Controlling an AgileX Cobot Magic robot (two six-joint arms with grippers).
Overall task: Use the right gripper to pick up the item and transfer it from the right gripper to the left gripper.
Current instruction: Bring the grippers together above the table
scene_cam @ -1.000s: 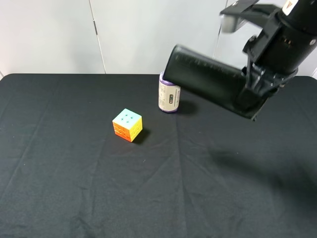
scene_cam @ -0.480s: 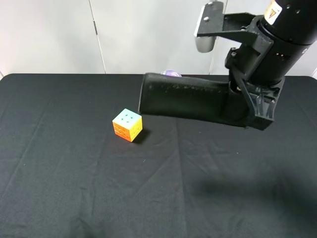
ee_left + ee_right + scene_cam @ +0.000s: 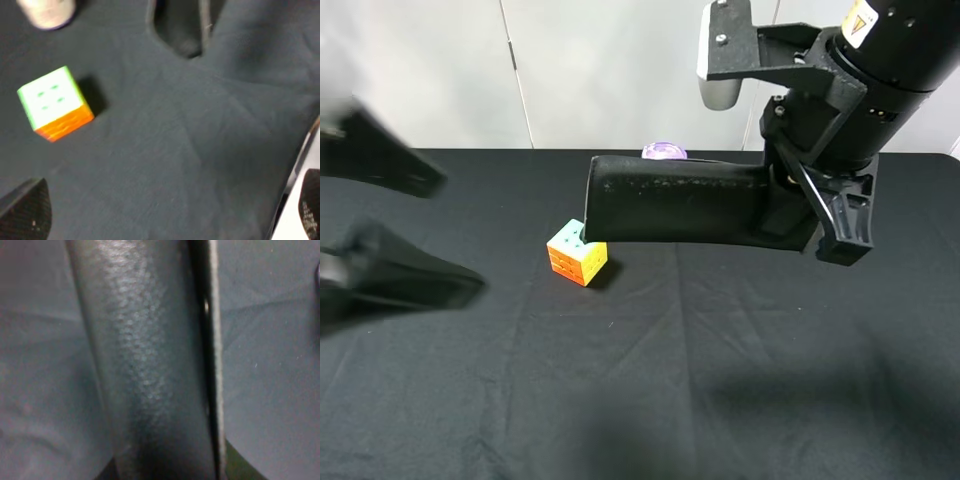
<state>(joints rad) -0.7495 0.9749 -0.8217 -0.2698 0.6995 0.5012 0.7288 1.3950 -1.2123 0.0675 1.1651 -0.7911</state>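
My right gripper [image 3: 802, 214] is shut on one end of the item, a long black pouch [image 3: 680, 210], and holds it level above the table with its free end pointing left. The pouch fills the right wrist view [image 3: 145, 365]. My left gripper [image 3: 462, 235] is open and blurred at the left edge, its jaws spread wide and facing the pouch's free end, with a gap between them. In the left wrist view the pouch's end [image 3: 181, 27] shows ahead between the fingertips [image 3: 26, 214].
A multicoloured puzzle cube [image 3: 578, 256] sits on the black cloth [image 3: 720, 380] just below the pouch's free end; it also shows in the left wrist view [image 3: 55, 103]. A purple-lidded cylinder [image 3: 664, 151] stands behind the pouch, mostly hidden.
My right gripper has swung the pouch level and carried it left, over the cube. My left gripper has come into view from the left, open.
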